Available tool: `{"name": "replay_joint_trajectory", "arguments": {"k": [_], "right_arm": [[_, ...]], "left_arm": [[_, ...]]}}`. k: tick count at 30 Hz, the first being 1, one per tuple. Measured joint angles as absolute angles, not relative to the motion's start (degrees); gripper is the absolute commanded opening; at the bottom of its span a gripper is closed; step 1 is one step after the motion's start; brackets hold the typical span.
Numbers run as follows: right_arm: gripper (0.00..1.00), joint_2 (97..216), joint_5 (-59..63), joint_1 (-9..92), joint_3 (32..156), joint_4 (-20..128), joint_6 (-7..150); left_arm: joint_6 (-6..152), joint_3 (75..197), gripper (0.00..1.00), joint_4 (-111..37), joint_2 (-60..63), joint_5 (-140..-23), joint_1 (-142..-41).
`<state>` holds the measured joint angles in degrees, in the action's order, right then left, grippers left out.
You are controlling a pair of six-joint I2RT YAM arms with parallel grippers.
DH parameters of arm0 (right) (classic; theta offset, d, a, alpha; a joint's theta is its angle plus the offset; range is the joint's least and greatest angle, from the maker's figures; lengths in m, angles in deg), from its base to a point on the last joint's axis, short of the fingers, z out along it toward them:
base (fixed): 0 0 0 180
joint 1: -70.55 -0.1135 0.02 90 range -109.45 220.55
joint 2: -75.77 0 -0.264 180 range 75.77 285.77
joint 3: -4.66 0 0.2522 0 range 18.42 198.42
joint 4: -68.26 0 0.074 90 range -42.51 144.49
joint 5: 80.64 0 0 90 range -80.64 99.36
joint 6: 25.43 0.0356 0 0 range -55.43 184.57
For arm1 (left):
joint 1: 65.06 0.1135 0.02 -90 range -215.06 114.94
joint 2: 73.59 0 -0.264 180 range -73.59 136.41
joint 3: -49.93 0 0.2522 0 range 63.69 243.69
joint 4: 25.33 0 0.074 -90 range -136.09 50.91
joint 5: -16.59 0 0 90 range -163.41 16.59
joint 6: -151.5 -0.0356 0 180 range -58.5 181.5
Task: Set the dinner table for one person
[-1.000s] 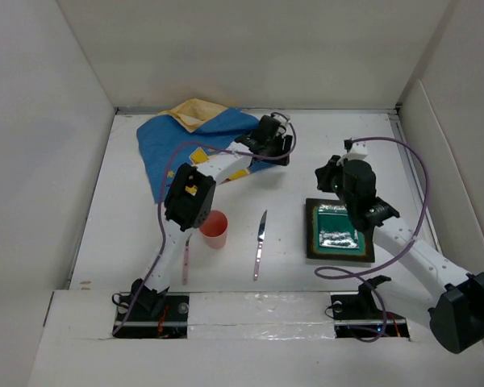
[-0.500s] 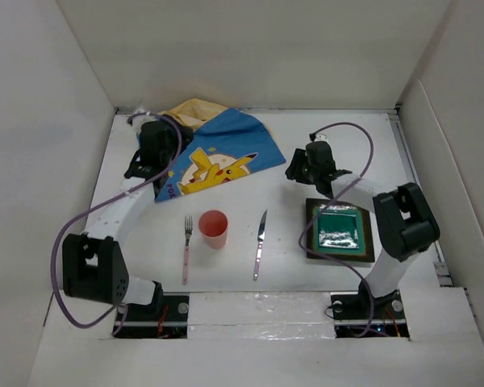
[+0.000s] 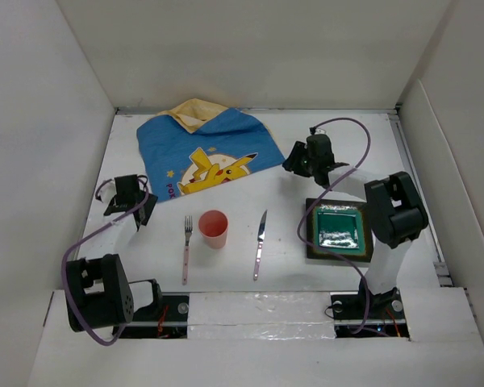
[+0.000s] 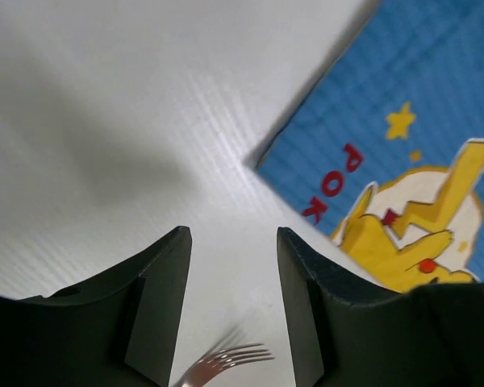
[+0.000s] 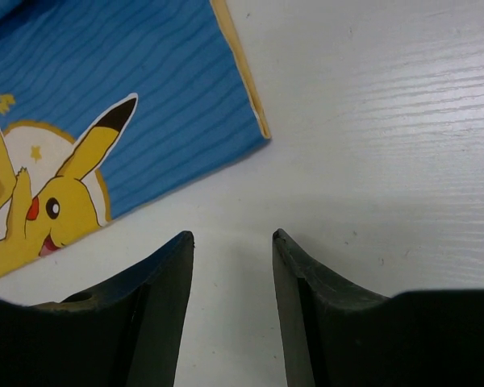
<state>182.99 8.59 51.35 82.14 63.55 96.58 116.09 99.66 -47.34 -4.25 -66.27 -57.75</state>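
Observation:
The white dinner table holds a blue cartoon mat at the back. In front of it lie a fork, a pink cup, a knife and a square green plate. My left gripper is open and empty at the left, near the fork's tines and the mat's near corner. My right gripper is open and empty just right of the mat's right corner, above bare table.
White walls enclose the table on three sides. Purple cables loop from both arms. The arm bases sit at the near edge.
The left gripper has let go of the mat and pulled back toward the near left. The mat now lies spread out in front, with its back edge still folded over. The right gripper has moved lower and opened.

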Motion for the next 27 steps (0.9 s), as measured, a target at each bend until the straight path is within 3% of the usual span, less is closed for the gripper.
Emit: {"name": "replay_joint_trajectory", "arguments": {"k": [9, 22, 27], "right_arm": [[0.50, 187.07, 6.36, 52.90, 86.10, 63.51, 96.36], [0.51, 195.62, 2.47, 53.12, 94.86, 61.26, 98.26], [0.48, 196.98, 1.35, 53.67, 96.41, 61.19, 100.45]], "left_arm": [[118.86, 96.77, 0.41, -47.56, 0.19, -67.65, -57.57], [122.05, 102.26, 0.42, -42.91, 9.11, -68.18, -58.66], [123.63, 102.85, 0.34, -40.81, 10.75, -68.15, -59.78]]}}
